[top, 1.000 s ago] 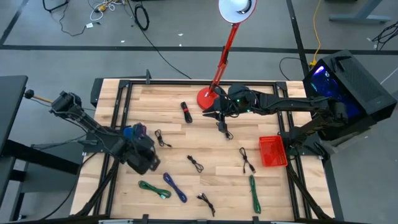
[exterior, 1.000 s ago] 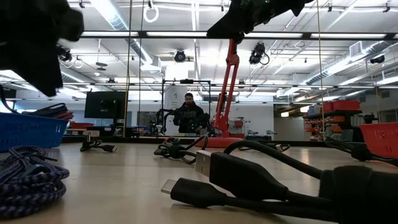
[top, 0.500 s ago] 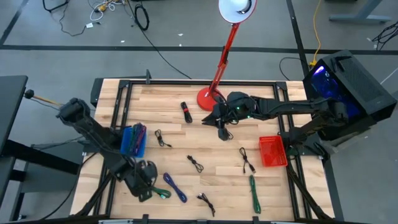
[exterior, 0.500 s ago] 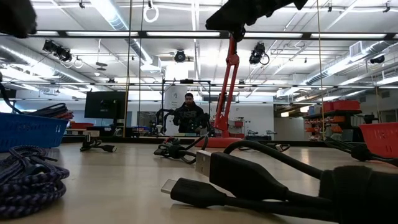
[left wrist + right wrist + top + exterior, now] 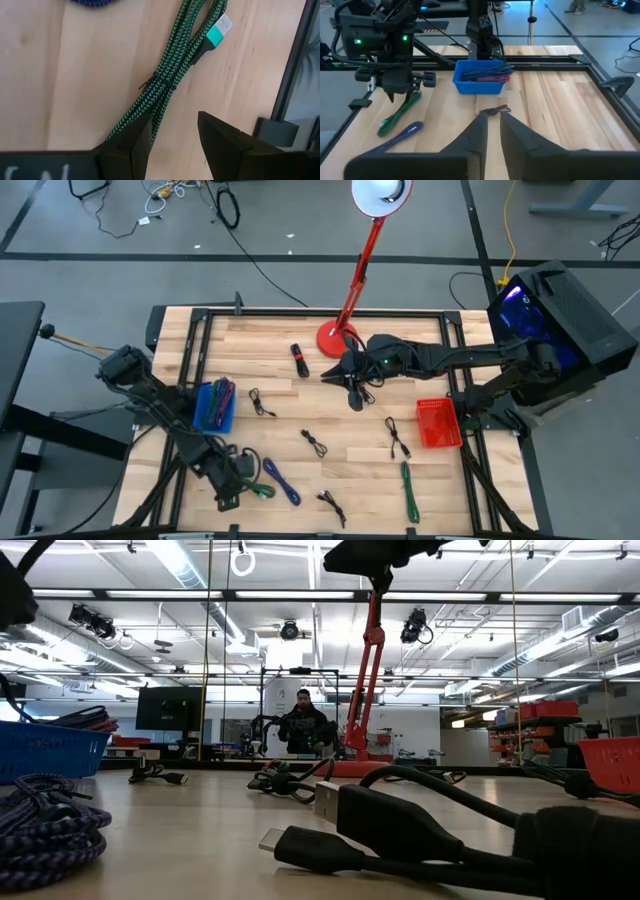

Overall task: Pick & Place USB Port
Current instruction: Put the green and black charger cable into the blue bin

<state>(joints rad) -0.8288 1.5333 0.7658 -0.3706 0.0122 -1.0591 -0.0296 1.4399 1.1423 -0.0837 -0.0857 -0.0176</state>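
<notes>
High view, contents of the wooden table (image 5: 300, 405): left claw (image 5: 238, 477) low at the near left edge, directly over a green braided USB cable (image 5: 250, 484); its fingers (image 5: 222, 145) stand apart, empty, the cable's bundled middle just ahead of them. Cable plug, silver with a teal collar (image 5: 218, 31), lies flat on the wood beside the black table frame (image 5: 292, 60). Blue-purple braided cable (image 5: 281, 481) just beside the green one. Blue basket (image 5: 213, 406) near the left edge, holding several coloured cables. Right claw (image 5: 342, 372) reaches in over the far centre of the table, near the base of the red lamp (image 5: 333, 338); its fingers (image 5: 515, 137) are nearly together, a narrow slit between them, gripping nothing. Small black cable (image 5: 494, 110) lies on the table just ahead of them. Red basket (image 5: 436, 423) at the right edge. Second green cable (image 5: 408, 490) near the front right. Several small black cables (image 5: 315, 443) scattered across the middle. Red-and-black stick-shaped item (image 5: 298, 359) near the lamp base.
</notes>
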